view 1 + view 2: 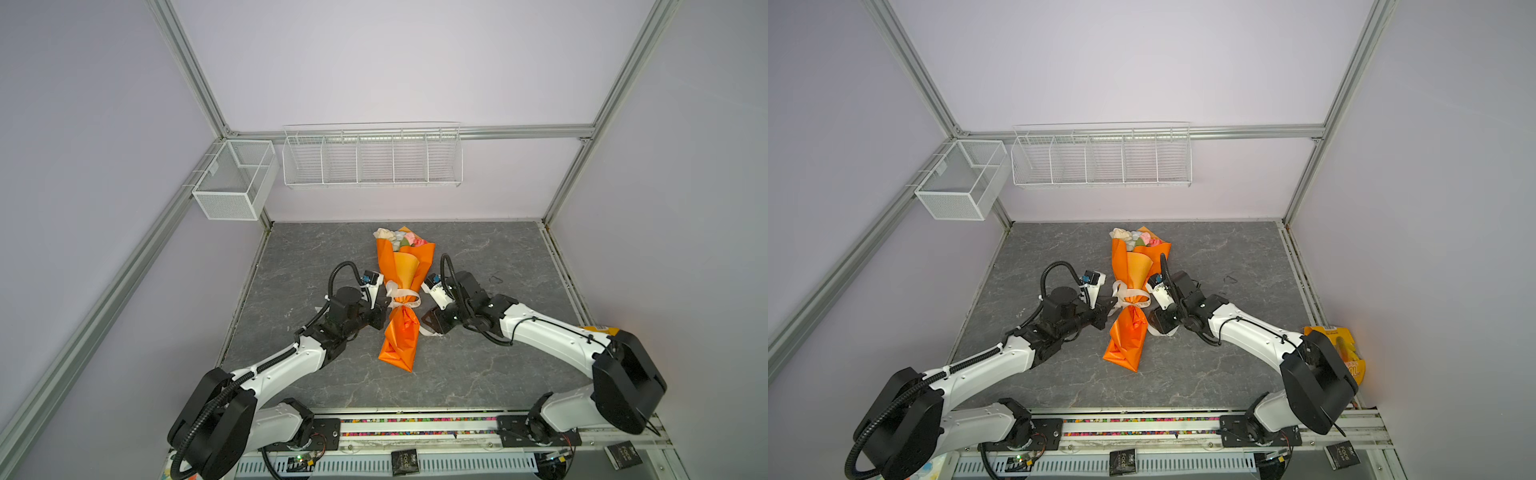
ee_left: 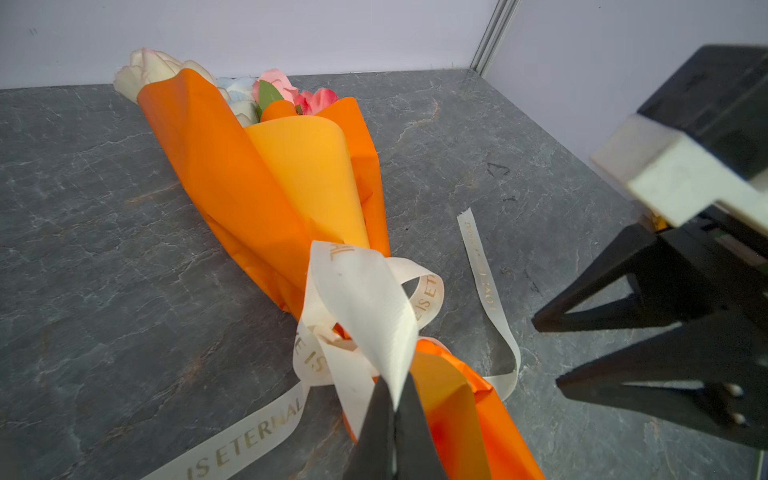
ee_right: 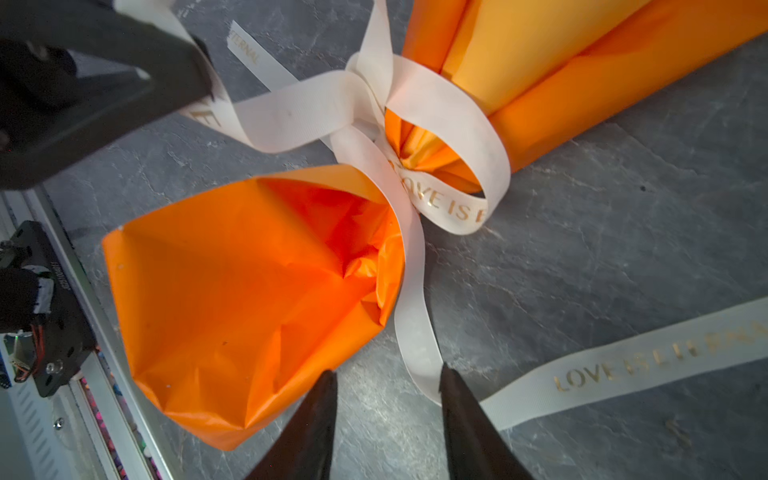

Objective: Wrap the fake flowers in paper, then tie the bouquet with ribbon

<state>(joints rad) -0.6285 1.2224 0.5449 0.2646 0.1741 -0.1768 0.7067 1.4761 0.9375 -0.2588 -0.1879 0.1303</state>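
The left gripper [image 2: 394, 409] has its black fingers pinched together on a loop of the cream ribbon [image 2: 361, 299], just beside the knot. The right gripper [image 3: 386, 378] stands with its fingers apart, holding nothing; one ribbon tail runs against the inner side of one finger [image 3: 457, 399]. Gold lettering on the ribbon reads "LOVE IS ETERNAL" along the loose tails and "LOVE IS E" on the loop. The ribbon is knotted around the narrow waist of the orange wrapping sheet [image 2: 232, 174], which holds the bouquet of fake flowers [image 2: 274, 89]. The bouquet lies flat in the middle of the grey marbled tabletop [image 1: 498, 374], with its pink and cream heads near the back wall [image 1: 395, 199] and its flared foot toward the arms' bases. Open tabletop lies on both sides of it. Black packets [image 1: 404, 461] at the front edge read "Face".
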